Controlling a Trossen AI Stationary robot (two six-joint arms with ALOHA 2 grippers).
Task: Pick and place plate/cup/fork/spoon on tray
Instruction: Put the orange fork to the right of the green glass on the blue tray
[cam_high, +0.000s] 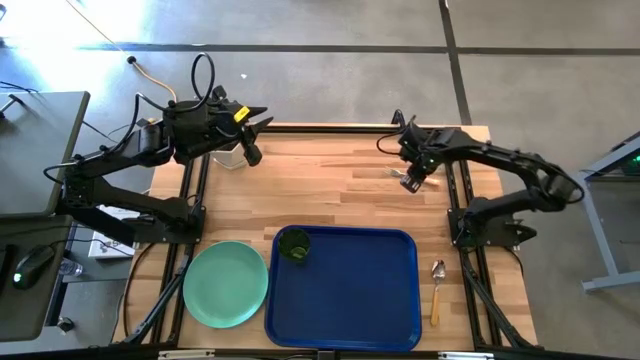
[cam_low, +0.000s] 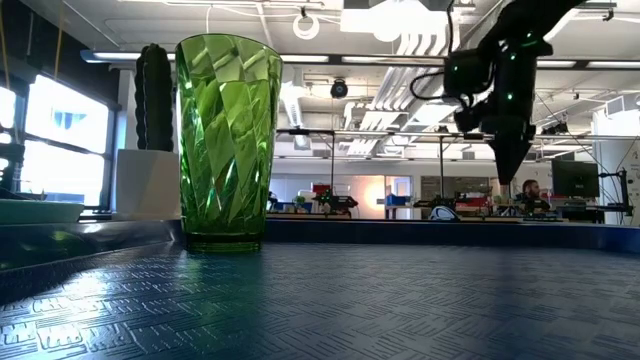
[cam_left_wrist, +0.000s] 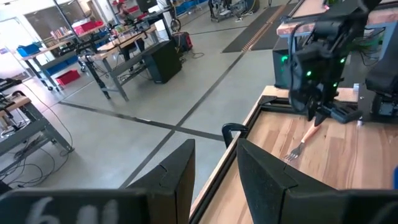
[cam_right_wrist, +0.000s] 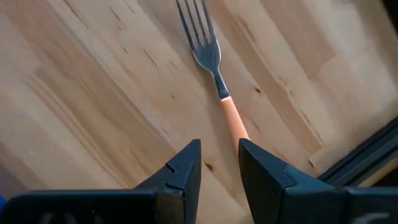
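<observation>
The fork (cam_right_wrist: 208, 56) lies on the bare wood at the table's far right, tines away from my right gripper; it also shows in the high view (cam_high: 400, 172). My right gripper (cam_right_wrist: 219, 165) is open just above the fork's orange handle (cam_right_wrist: 235, 124), fingers pointing down. The cup (cam_high: 293, 245) stands upright on the tray's (cam_high: 380, 310) far left corner. The plate (cam_high: 225, 285) lies flat on the table left of the tray. The spoon (cam_high: 437, 285) lies on the table right of the tray. My left gripper (cam_high: 254, 152) is open and empty at the far left.
A dark cactus in a white pot (cam_low: 150, 130) stands at the far left, near my left gripper. The table's far edge and black frame rail (cam_right_wrist: 367, 155) run close behind the fork. Bare wood lies between the two arms.
</observation>
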